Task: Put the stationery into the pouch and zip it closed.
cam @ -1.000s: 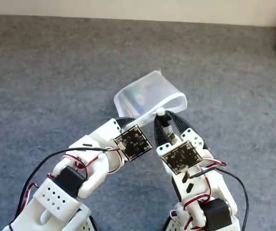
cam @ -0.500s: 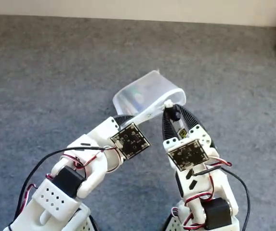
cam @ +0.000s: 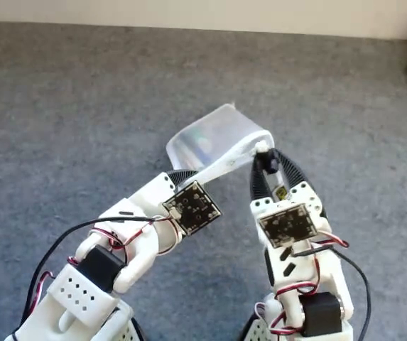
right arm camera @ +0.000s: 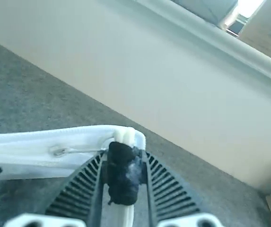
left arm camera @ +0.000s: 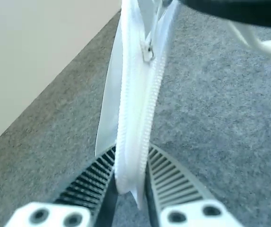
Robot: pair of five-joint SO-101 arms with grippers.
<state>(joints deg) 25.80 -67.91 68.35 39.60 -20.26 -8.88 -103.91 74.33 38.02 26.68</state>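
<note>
The left gripper [left arm camera: 129, 184] pinches the near end of the translucent white plastic pouch [cam: 217, 138], its fingers pressed onto the white zipper strip [left arm camera: 135, 109]. At the pouch's other end, the right gripper [right arm camera: 122, 170] is clamped on a black pull tab [right arm camera: 122, 176], which a thin wire links to the small metal slider [right arm camera: 57, 151]. The pouch stretches between both grippers over the grey carpeted table [cam: 82, 106].

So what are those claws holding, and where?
Both hold the pouch: the left gripper pinches one end of the zipper strip, the right gripper a black tab at the other.
</note>
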